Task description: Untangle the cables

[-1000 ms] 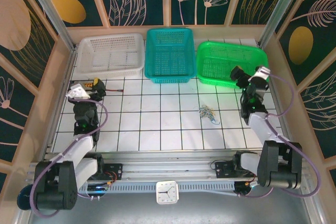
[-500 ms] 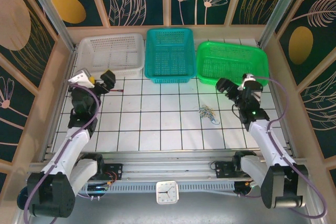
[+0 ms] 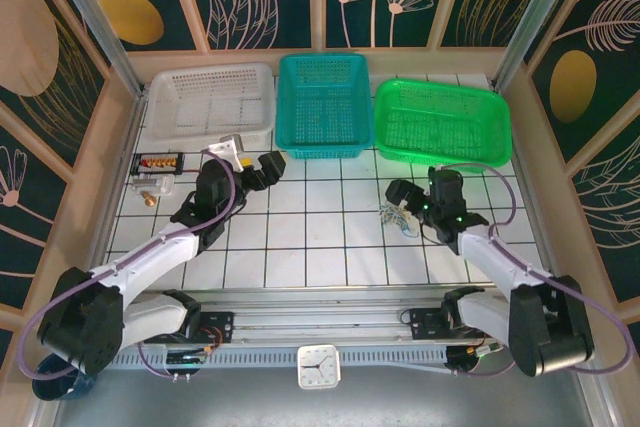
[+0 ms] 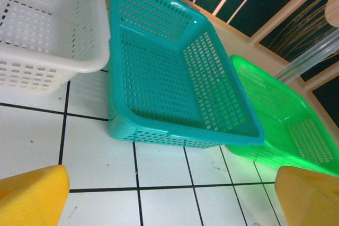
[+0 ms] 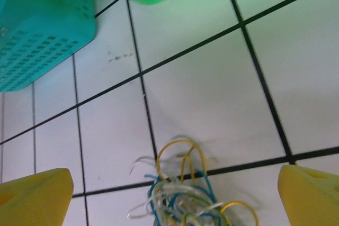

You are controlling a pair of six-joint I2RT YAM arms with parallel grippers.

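One white basket [image 3: 210, 107], one teal basket [image 3: 320, 107], one green basket [image 3: 440, 122], one knot of cables [image 3: 395, 215], two grippers [image 3: 265, 169] [image 3: 400, 194], one clock [image 3: 319, 367].

legible text: none | white clock [image 3: 319, 366] at the near edge of the rig, between the arm bases: face and dark hands show, numerals too small to make out | small connector board [image 3: 160, 162] at the table's left edge: any marking too small to tell
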